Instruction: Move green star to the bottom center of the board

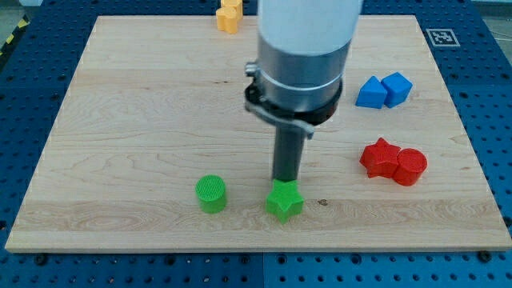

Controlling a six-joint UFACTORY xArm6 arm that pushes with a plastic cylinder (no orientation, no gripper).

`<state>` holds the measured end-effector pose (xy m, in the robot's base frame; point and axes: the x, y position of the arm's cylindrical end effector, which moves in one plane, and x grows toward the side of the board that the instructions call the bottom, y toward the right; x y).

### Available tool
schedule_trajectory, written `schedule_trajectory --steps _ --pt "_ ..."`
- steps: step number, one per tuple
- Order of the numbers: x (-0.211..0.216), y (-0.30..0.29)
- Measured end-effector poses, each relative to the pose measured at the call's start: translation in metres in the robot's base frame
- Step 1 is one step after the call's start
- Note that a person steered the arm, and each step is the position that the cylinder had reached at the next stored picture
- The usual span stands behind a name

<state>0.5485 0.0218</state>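
Observation:
The green star (285, 202) lies near the bottom edge of the wooden board (144, 104), a little right of centre. My tip (284, 182) stands just above it in the view, touching or almost touching its top edge. A green cylinder (211, 194) sits to the star's left.
A red star (378, 158) and a red cylinder (410, 166) touch each other at the right. Two blue blocks (383, 90) sit above them. A yellow block (229, 15) is at the top edge. The arm's wide grey body (300, 56) hides the board's upper middle.

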Motion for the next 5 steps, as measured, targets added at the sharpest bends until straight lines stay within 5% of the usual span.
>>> schedule_trajectory --steps 3,5 --pt "0.036 -0.004" --pt "0.02 -0.005"
